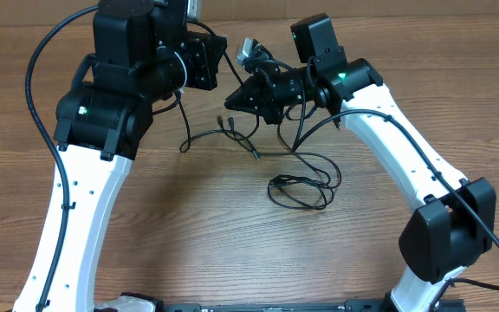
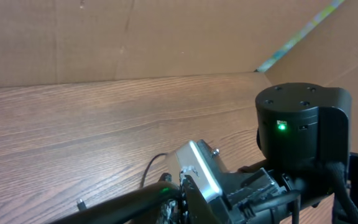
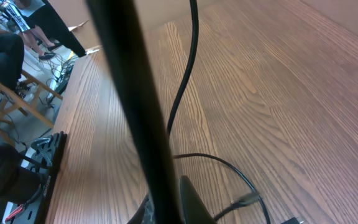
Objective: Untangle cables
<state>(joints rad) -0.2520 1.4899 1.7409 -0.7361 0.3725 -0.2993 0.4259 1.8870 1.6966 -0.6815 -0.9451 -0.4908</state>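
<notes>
Thin black cables lie in the middle of the wooden table: a loose loop (image 1: 300,189) and a strand (image 1: 204,135) with small plug ends (image 1: 230,124). My two grippers meet above them at the back. The left gripper (image 1: 218,43) (image 2: 178,190) looks shut, with a braided cord between its tips. The right gripper (image 1: 234,100) (image 3: 169,208) tapers to a closed point, and a black cable (image 3: 129,93) runs up from its jaws close to the lens. A cable curve (image 3: 229,167) and a silvery plug (image 3: 247,199) lie on the table below. A thin cable (image 2: 151,168) and a plug (image 2: 79,203) lie by the left gripper.
The right arm's black wrist (image 2: 303,130) with a green light sits right beside the left gripper. Thick black arm cables (image 1: 35,87) arch at the left and right. A cardboard wall (image 2: 166,37) stands behind the table. Chairs and people (image 3: 5,74) are beyond the table edge.
</notes>
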